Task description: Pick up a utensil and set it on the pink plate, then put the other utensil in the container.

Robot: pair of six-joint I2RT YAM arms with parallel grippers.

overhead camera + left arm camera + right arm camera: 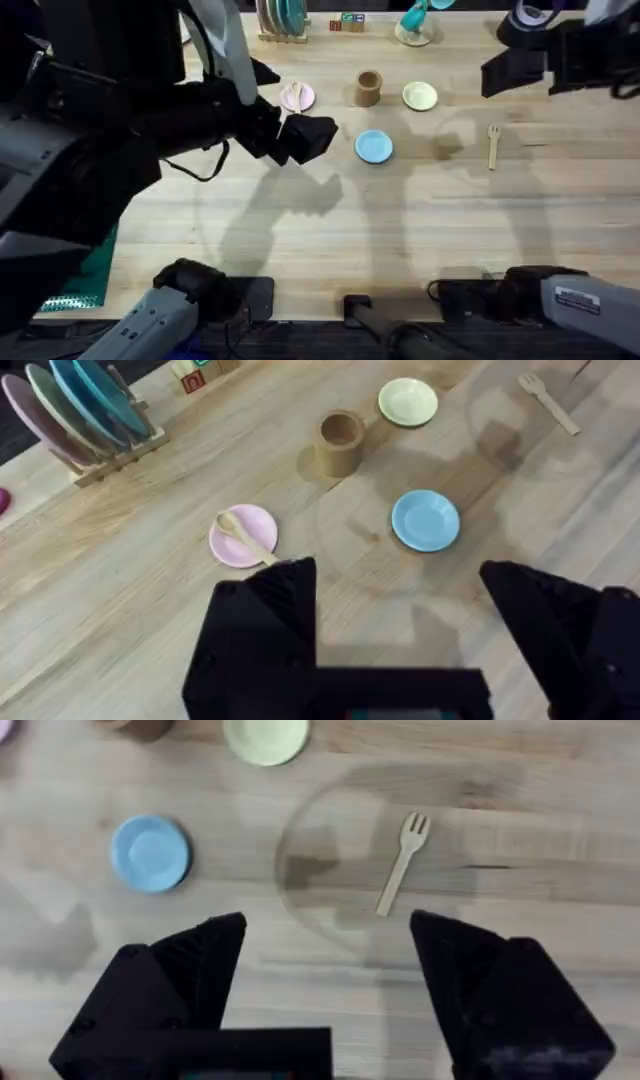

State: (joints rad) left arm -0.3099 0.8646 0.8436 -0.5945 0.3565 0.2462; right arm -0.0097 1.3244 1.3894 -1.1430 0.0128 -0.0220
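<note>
A pale wooden utensil with a rounded end (243,536) lies across the pink plate (246,550), also seen from overhead as the utensil (294,95) on the pink plate (303,97). My left gripper (400,595) hovers open and empty just in front of that plate; overhead it is the left gripper (312,137). The wooden fork (493,146) lies flat on the table to the right, prongs pointing away from me. My right gripper (328,945) hangs open high above the fork (402,876). The tan-brown container (368,88) stands upright between the pink plate and a yellow-green plate.
A light blue plate (373,146) lies in front of the container, and a yellow-green plate (420,96) to its right. A rack of upright plates (282,18), small blocks (348,21) and a teal object (415,22) line the far edge. A green mat (85,275) lies near left.
</note>
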